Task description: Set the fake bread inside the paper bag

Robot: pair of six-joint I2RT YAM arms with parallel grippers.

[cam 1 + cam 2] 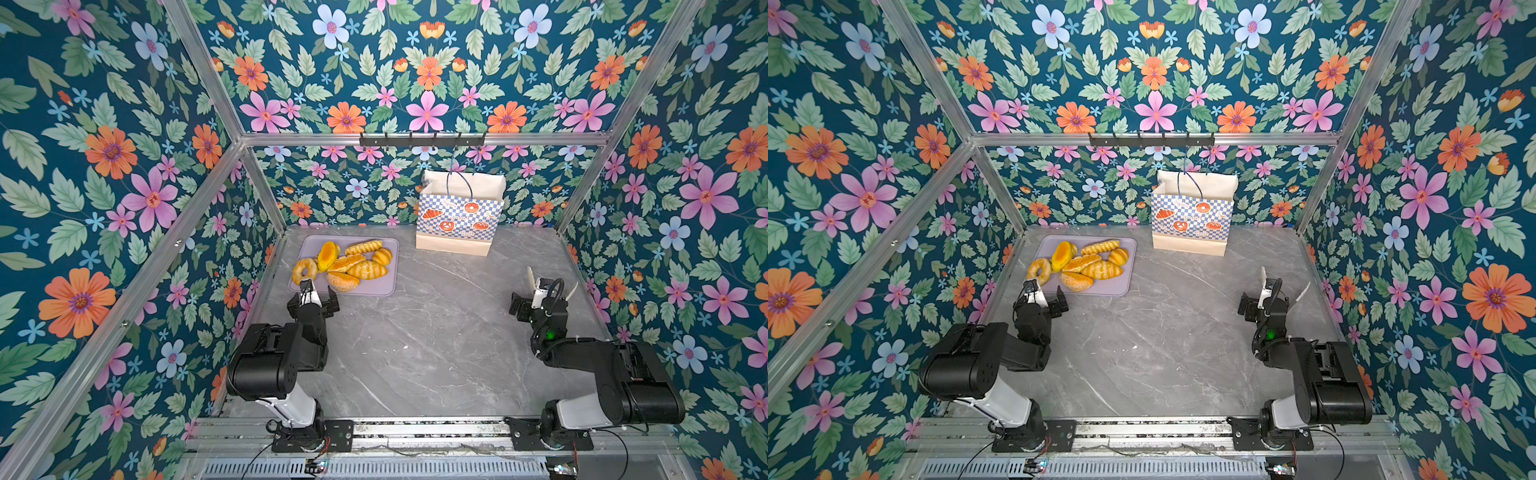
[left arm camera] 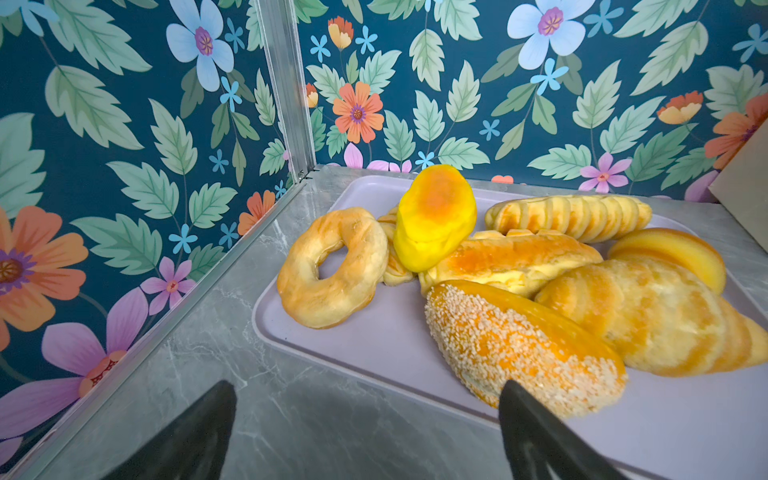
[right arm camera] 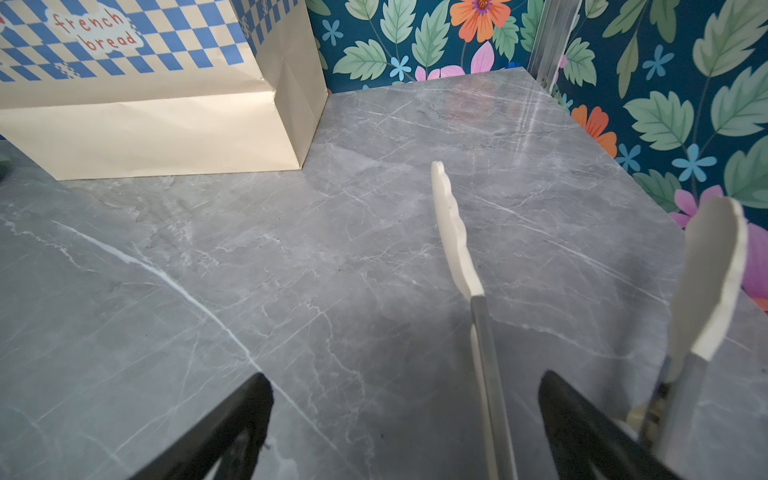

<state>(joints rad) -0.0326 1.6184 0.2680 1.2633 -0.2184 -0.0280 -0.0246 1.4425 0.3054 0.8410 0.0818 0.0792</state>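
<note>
left gripper (image 2: 368,384) jaws wide, by flat lilac tray (image 2: 374,340) | right gripper (image 3: 405,378) jaws wide too | risk: glossy golden toy breads (image 2: 644,316) squirt out when pinched, blue-checkered paper bag (image 1: 457,216) tips if bumped

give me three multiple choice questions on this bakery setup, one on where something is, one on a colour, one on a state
1. Where does the paper bag stand?
A) on the lilac tray
B) at the back of the table, right of the tray
C) at the table's front edge

2. Which colours are the bag's checks?
A) blue and white
B) red and black
C) green and yellow

3. How is the left gripper?
A) clamped shut
B) open and empty, by the tray's near edge
C) out of sight inside the bag

Answers: B, both top views show it far back, off the tray. A, the checks read blue and white. B, its jaws stand apart with nothing between them.
</note>
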